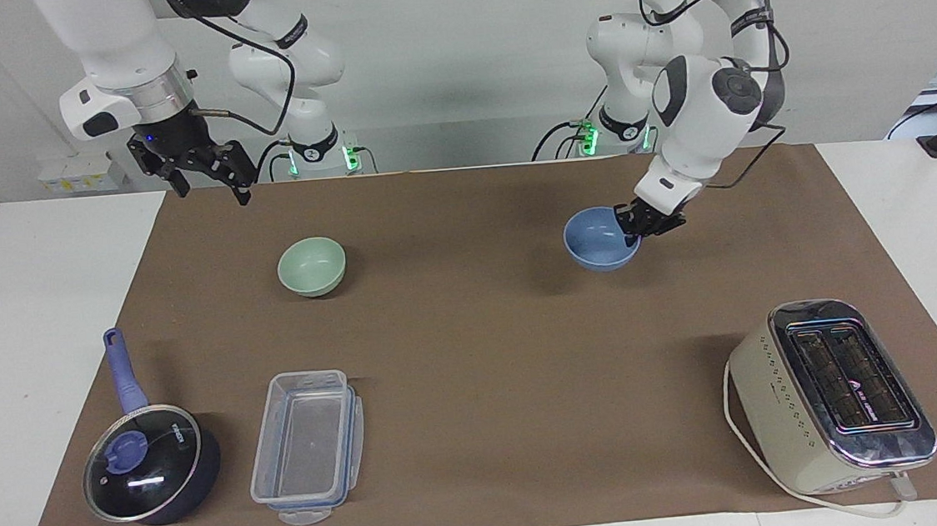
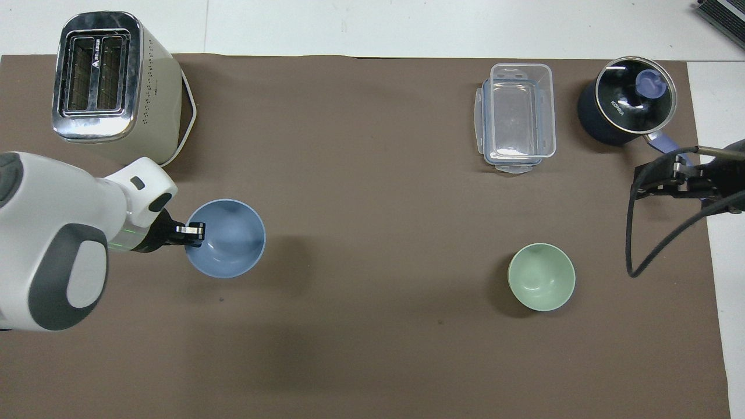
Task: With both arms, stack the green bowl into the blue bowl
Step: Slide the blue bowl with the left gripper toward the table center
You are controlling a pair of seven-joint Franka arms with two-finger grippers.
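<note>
The light blue bowl (image 1: 594, 245) (image 2: 233, 247) hangs a little above the brown mat, its shadow offset beneath it. My left gripper (image 1: 632, 232) (image 2: 195, 231) is shut on the bowl's rim, on the side toward the left arm's end of the table. The pale green bowl (image 1: 311, 266) (image 2: 541, 277) sits upright on the mat toward the right arm's end, with nothing touching it. My right gripper (image 1: 212, 191) (image 2: 669, 177) waits open and empty, raised over the mat's edge at the right arm's end, well clear of the green bowl.
A cream toaster (image 1: 830, 393) (image 2: 110, 81) stands farther from the robots at the left arm's end. A clear plastic container (image 1: 307, 447) (image 2: 517, 116) and a dark lidded saucepan (image 1: 150, 464) (image 2: 625, 107) sit farther out than the green bowl.
</note>
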